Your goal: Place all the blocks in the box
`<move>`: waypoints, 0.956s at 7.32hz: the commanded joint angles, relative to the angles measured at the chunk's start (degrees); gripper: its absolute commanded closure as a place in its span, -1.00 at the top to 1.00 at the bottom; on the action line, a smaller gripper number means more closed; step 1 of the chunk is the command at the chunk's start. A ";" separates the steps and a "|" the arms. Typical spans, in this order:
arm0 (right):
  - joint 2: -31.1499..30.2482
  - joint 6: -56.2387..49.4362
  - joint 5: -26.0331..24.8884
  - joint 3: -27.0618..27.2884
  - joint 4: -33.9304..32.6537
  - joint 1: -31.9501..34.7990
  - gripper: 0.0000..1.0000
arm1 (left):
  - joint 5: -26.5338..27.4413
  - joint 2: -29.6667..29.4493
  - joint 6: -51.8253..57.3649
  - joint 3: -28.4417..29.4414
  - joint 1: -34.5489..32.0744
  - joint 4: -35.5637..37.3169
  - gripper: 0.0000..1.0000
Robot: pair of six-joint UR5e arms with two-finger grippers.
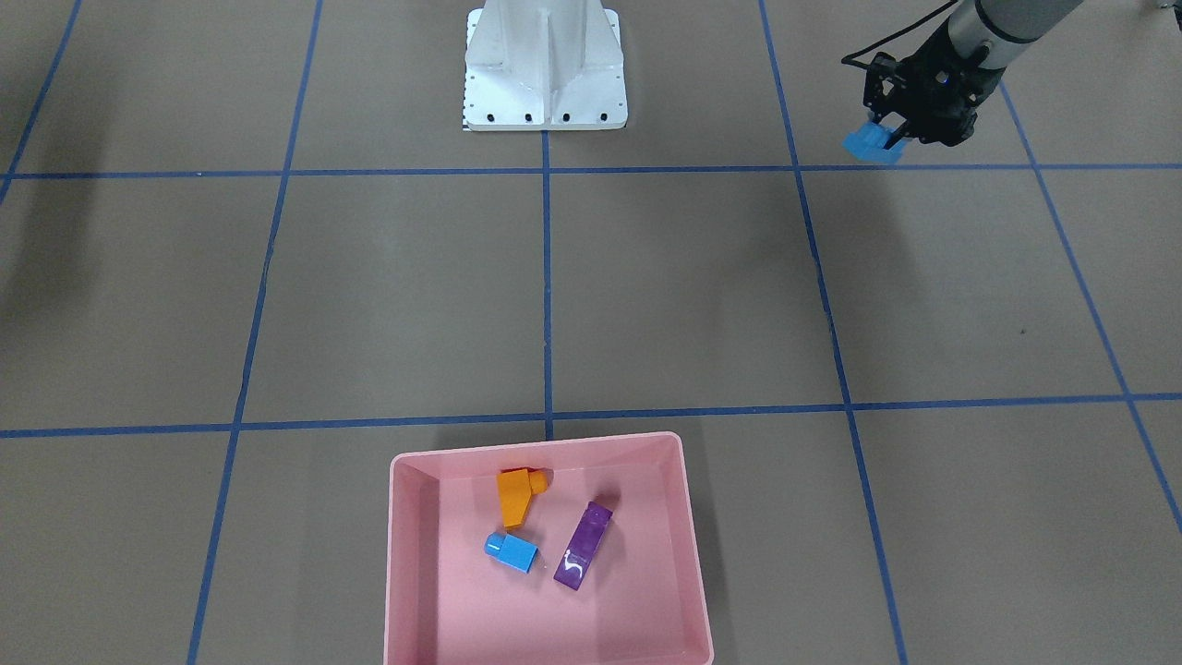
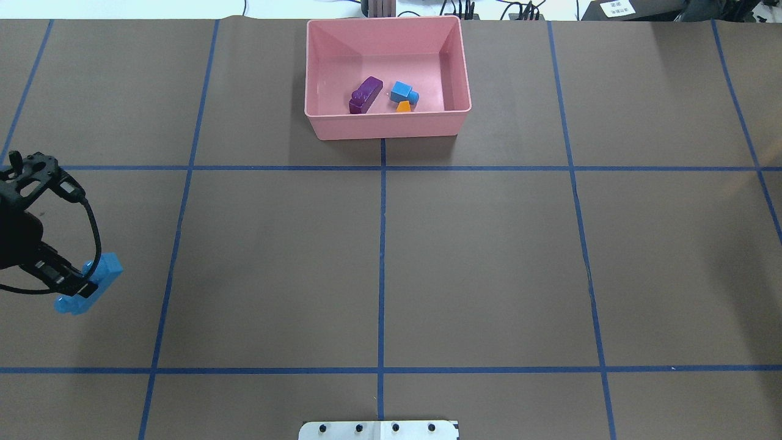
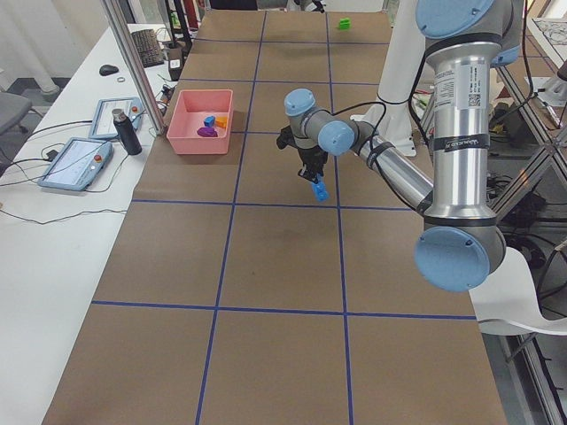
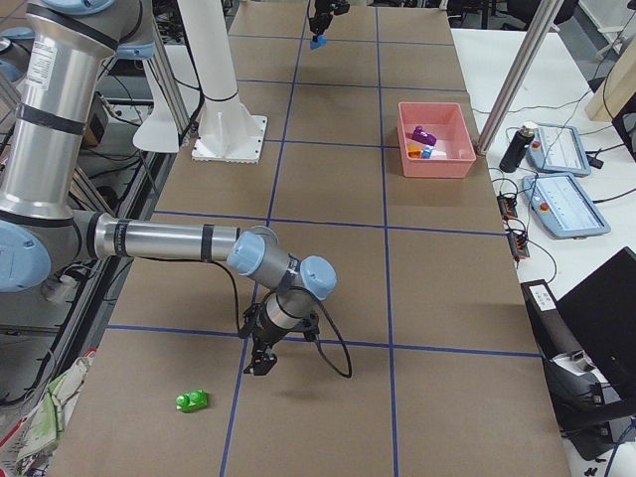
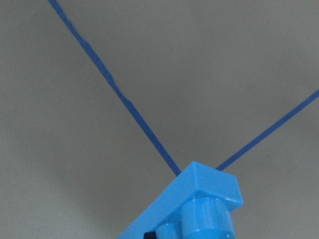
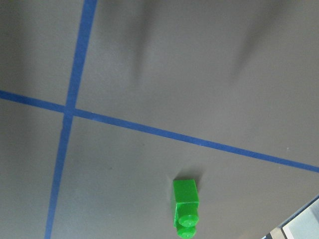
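Note:
My left gripper (image 2: 78, 285) is shut on the long blue brick (image 2: 105, 269) and holds it above the table at the robot's far left; the pair also shows in the front view, gripper (image 1: 889, 138) and brick (image 1: 863, 145). The brick fills the bottom of the left wrist view (image 5: 194, 201). The pink box (image 2: 388, 127) holds the orange brick (image 2: 403, 107), the purple brick (image 2: 365, 95) and the small blue brick (image 2: 404, 93). The green brick (image 4: 191, 400) lies on the table near my right gripper (image 4: 260, 364); I cannot tell whether that gripper is open or shut. The green brick also shows in the right wrist view (image 6: 185, 208).
The white metal base (image 1: 545, 78) stands at the robot's side of the table. Blue tape lines grid the brown table. A side table beyond the box carries tablets (image 3: 75, 162) and a dark bottle (image 3: 125, 133). A metal post (image 4: 522, 70) stands next to the box.

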 commanded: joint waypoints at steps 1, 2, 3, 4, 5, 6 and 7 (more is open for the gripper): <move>-2.73 -0.48 0.04 -10.25 12.95 -0.02 1.00 | 0.10 -3.82 -0.15 1.06 -1.16 1.35 -1.00; -2.73 -0.31 0.47 -13.61 16.40 -0.02 1.00 | 0.19 -5.75 -0.32 1.67 -1.16 2.40 -1.00; -3.26 -1.96 1.61 -13.65 16.61 -0.02 1.00 | 0.28 -6.64 -0.33 2.28 -1.16 2.50 -1.00; -3.61 -2.15 3.53 -13.73 16.44 -0.02 1.00 | 0.28 -7.00 -0.33 2.72 -1.16 2.50 -1.00; -3.87 -2.15 5.82 -13.82 16.35 -0.10 1.00 | 0.28 -7.17 -0.33 2.64 -1.16 2.50 -1.00; -4.23 -2.24 7.14 -14.17 16.35 -0.11 1.00 | 0.37 -7.18 -0.33 2.73 -1.25 2.50 -1.00; -4.58 -2.24 7.24 -14.35 16.35 -0.19 1.00 | 0.37 -7.18 -0.33 2.73 -1.34 2.50 -1.00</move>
